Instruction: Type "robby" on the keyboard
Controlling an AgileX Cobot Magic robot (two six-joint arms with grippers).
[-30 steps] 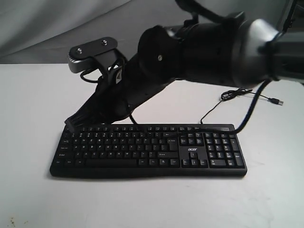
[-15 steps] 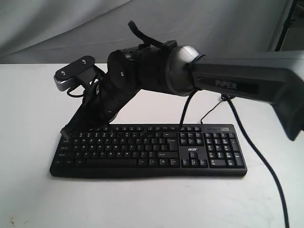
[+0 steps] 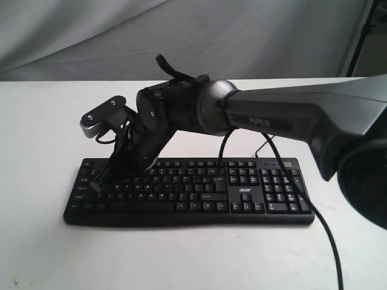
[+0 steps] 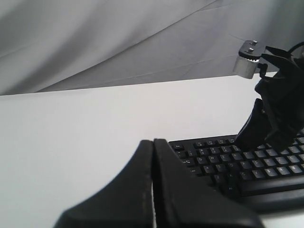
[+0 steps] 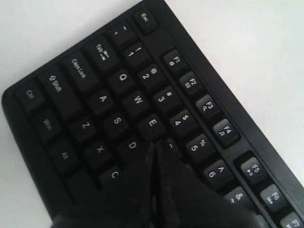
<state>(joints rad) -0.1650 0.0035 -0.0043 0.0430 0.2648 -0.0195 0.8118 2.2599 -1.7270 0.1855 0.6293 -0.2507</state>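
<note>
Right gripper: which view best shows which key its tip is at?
Right wrist view: the right gripper, shut, ends beside the legible E key on the keyboard. The exterior view shows it slanting over the left keys, legends unreadable; the left wrist view, only its dark side.

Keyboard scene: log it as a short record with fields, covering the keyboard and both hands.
keyboard: black, full-size, flat on the white table; number pad on the exterior view's right
right hand: shut, empty, crosses to the keyboard's left half; tip at the key beside E, legend hidden
left hand: shut, empty, apart from the keyboard, beyond its Esc end
contact: cannot tell whether the key is pressed
</note>
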